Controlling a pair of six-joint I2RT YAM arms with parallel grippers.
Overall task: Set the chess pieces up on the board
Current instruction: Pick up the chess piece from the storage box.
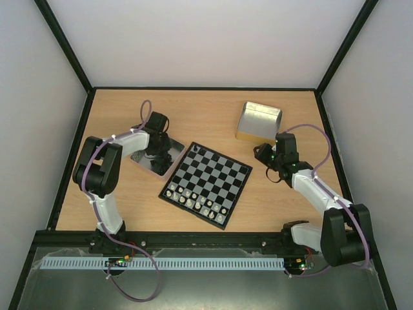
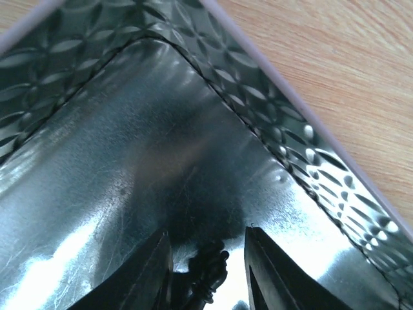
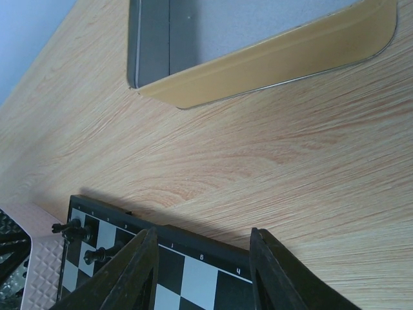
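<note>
Left gripper (image 2: 205, 236) straddles one black chess piece (image 2: 210, 265), grip uncertain; right gripper (image 3: 203, 234) spread, empty, beside one board (image 3: 193, 284)

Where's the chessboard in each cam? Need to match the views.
Top external: the board sits at picture centre, turned at an angle.
Left wrist: not in it; this view shows only the embossed metal tray, a black chess piece and bare wood.
Right wrist: bottom left, one rim and a few squares.
Shared landmark: the embossed metal tray, just left of the board in the top view; its corner shows at the right wrist view's bottom-left edge.
</note>
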